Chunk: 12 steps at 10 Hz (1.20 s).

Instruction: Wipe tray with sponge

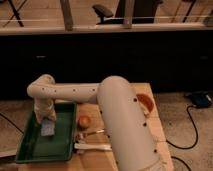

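Observation:
The green tray (30, 150) lies on the left part of the wooden table. The blue-grey sponge (47, 129) stands upright on the tray floor, in its far middle part. My gripper (46, 120) hangs from the white arm (115, 110), points down over the tray, and is shut on the sponge's top edge, pressing it onto the tray. The arm hides the middle of the table.
An orange-red fruit (84, 121) sits just right of the tray. A fork (92, 133) and a white utensil (94, 147) lie near the table's front. An orange bowl (145, 102) stands at the right. A cable (192, 125) runs on the floor to the right.

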Each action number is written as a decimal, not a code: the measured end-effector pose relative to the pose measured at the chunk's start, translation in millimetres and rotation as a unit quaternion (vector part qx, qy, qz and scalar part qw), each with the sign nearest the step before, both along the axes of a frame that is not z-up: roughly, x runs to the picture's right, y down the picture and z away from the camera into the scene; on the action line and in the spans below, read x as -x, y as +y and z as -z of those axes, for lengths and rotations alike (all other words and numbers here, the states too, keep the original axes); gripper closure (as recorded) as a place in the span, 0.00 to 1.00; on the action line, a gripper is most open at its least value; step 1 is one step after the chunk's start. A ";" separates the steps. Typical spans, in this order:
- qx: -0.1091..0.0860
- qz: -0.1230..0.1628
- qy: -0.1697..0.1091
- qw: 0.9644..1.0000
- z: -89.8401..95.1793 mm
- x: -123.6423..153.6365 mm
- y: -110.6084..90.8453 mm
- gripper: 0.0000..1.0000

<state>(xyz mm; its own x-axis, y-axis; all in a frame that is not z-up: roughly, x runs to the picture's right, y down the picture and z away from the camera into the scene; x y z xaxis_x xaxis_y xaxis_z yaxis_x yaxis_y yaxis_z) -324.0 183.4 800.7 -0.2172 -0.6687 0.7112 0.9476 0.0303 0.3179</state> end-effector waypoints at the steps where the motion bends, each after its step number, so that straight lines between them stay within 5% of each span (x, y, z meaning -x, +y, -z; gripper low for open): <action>1: 0.005 -0.002 0.010 1.000 1.5 -13.3 3.1 1.00; 6: -0.007 -0.041 0.062 0.997 -21.3 -53.1 -16.1 1.00; 12: -0.019 -0.053 0.029 0.998 -31.8 -21.6 -41.8 1.00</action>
<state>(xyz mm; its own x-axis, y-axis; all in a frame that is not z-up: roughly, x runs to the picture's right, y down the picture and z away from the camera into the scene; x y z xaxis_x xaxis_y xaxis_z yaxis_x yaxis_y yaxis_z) -302.4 141.5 832.5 -0.1028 -0.7120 0.6946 0.9566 0.1207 0.2653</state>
